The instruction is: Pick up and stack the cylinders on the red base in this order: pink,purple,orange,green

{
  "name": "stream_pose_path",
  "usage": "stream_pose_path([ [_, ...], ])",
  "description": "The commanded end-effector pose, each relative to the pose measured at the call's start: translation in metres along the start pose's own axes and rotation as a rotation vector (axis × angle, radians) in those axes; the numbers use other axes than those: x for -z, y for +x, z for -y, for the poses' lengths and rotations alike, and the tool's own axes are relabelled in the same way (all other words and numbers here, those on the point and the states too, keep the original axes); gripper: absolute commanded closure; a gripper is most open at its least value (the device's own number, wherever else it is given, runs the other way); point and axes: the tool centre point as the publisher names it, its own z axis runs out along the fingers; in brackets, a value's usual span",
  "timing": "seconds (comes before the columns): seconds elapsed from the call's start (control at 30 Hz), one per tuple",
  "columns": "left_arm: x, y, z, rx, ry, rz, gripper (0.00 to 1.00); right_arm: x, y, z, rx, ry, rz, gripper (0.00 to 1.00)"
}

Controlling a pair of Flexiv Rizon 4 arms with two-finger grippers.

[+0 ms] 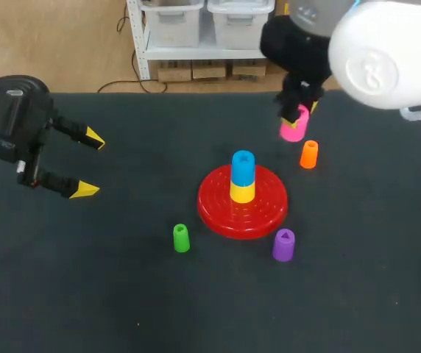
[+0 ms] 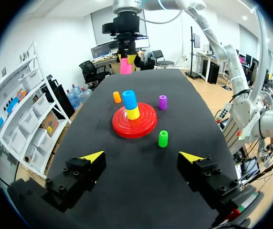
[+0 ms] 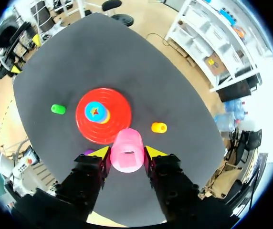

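Clamps pink cylinder (image 1: 292,132) between fingers of right gripper (image 3: 127,151), off table (image 1: 122,294), beyond red base (image 1: 221,213), near orange cylinder (image 1: 309,154). Shows blue cylinder (image 1: 243,168) atop yellow cylinder (image 1: 242,193) on base; purple cylinder (image 1: 283,245), green cylinder (image 1: 181,238) standing nearby. Holds left gripper (image 1: 90,164) spread wide, well apart.

Pink cylinder (image 1: 293,132) gripped aloft — orange cylinder (image 1: 309,154), purple cylinder (image 1: 283,245), green cylinder (image 1: 181,238) upright around red base (image 1: 218,209)

The left claw (image 1: 90,164) hung over the worktop's (image 1: 122,294) left side, its fingers spread wide. The right claw (image 3: 127,151) was aloft at the far side, clamped on the pink cylinder (image 1: 293,130).
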Motion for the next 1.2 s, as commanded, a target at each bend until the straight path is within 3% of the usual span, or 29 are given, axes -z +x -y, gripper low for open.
stream_pose_path([
  [0.03, -0.001, 0.001, -0.001, -0.002, 0.001, 0.002, 0.00, -0.003, -0.012, -0.009, 0.035, -0.004, -0.027, 1.00],
  [0.4, -0.001, 0.001, -0.001, -0.002, 0.001, 0.002, 0.00, -0.008, -0.034, -0.047, 0.192, -0.026, -0.052, 1.00],
  [0.6, -0.001, 0.001, -0.001, -0.002, 0.001, 0.002, 0.00, -0.017, -0.036, -0.063, 0.244, -0.040, -0.066, 1.00],
  [0.73, -0.001, 0.001, -0.001, -0.002, 0.001, 0.002, 0.00, -0.025, -0.037, -0.065, 0.254, -0.075, -0.080, 1.00],
  [1.2, -0.001, 0.001, -0.001, -0.002, 0.001, 0.002, 0.00, -0.032, -0.040, -0.066, 0.269, -0.083, -0.090, 1.00],
])
